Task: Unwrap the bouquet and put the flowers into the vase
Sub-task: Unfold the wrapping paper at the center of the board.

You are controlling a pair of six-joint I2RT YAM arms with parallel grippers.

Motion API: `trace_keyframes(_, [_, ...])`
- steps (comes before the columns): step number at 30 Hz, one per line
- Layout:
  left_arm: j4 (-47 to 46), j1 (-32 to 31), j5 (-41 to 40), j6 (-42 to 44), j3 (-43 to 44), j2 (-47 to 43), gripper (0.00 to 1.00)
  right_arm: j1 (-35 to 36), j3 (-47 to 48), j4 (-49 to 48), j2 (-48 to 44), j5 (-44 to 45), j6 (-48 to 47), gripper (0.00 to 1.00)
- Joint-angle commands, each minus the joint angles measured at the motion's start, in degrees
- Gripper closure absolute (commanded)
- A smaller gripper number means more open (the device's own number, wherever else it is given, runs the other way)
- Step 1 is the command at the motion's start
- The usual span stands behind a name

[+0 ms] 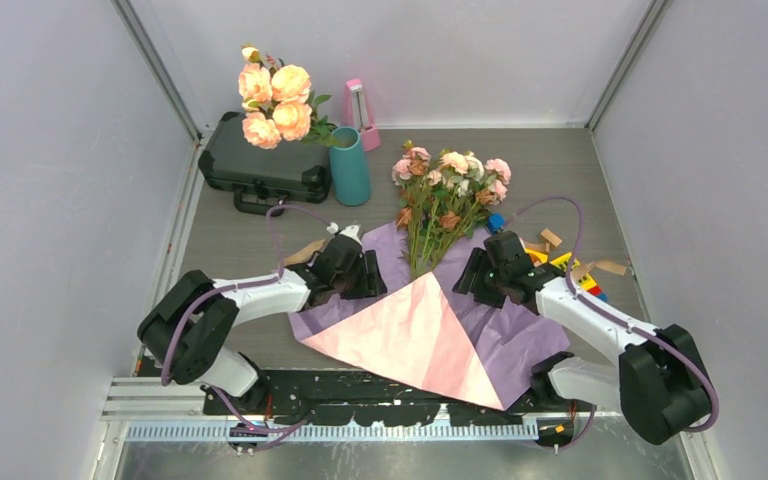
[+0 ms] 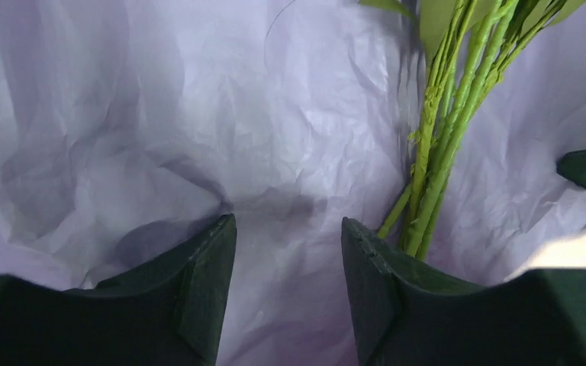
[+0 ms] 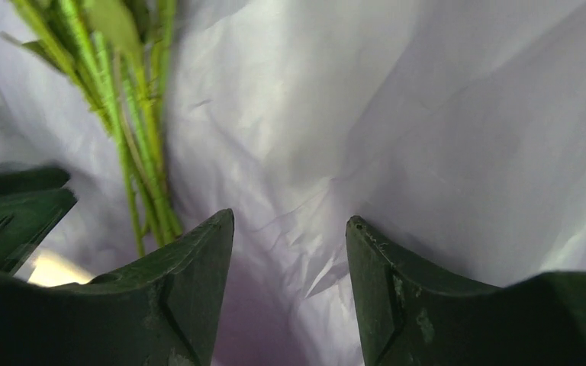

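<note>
Clearly the wrap was off: the paper (image 1: pixel 520 335) lay spread flat at the middle of the table, its near corner folded over into a pink flap (image 1: pixel 415 330), and the flowers (image 1: pixel 450 185) lay loose on it, heads far and stems (image 2: pixel 439 152) pointing near. My left gripper (image 2: pixel 288 244) sat low on the paper just left of the stems and my right gripper (image 3: pixel 290 236) just right of them. Both pairs of jaws stood at a middling gap, with only crinkled paper between them and no fold that I could see pinched. The vase (image 1: pixel 350 165) stood upright at the far left, well apart from the bunch. I judged the step in hand to be taking up the stems. To do it well I would bring one gripper across the whole bundle near its lower end and close on every stem at once. I would also keep the tips off the sheet so that no paper came up with them. The stems were thin and looked slippery, so a firm squeeze seemed wise. The vase mouth was narrow, so I would stand the bunch upright before lowering it.
</note>
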State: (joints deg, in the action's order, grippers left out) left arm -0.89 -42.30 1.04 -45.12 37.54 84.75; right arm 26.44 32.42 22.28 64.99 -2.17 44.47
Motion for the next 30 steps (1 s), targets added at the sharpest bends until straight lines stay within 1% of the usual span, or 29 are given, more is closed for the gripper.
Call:
trace_keyframes(1, [-4.83,0.32,-1.84,0.76,-0.95,1.72,0.45,-2.23,-1.81,-6.25,2.37,2.00,1.10,0.38])
trace_keyframes(8, [-7.86,0.76,-1.30,2.08,0.05,7.22,0.47,-4.73,-2.90,-11.12,8.49,1.65,0.95,0.36])
trace_keyframes(9, [-8.35,1.01,-1.30,2.06,0.31,8.18,0.48,-5.21,-2.85,-12.20,9.24,1.52,0.92,0.36])
trace_keyframes(12, [-9.77,1.62,-1.55,1.36,0.69,10.94,0.58,-6.08,-2.56,-15.15,12.92,1.66,1.41,0.36])
trace_keyframes(17, [-10.95,3.55,-1.63,0.83,2.28,14.79,0.62,-7.34,-1.49,-18.97,18.55,1.97,2.45,0.36])
trace_keyframes(21, [-10.77,6.40,-1.30,0.96,4.58,17.77,0.64,-7.91,0.96,-20.47,22.65,2.00,2.89,0.36])
trace_keyframes(22, [-11.13,7.10,0.04,1.11,5.09,18.50,0.64,-8.03,1.45,-20.69,23.35,2.00,2.86,0.36])
trace_keyframes(25, [-11.08,8.95,1.78,2.64,7.60,20.91,0.66,-8.51,3.99,-21.08,26.62,4.00,2.64,0.36])
trace_keyframes(30, [-7.26,9.17,2.91,8.87,13.56,23.76,0.66,-9.29,7.75,-20.88,29.76,3.97,1.35,0.36])
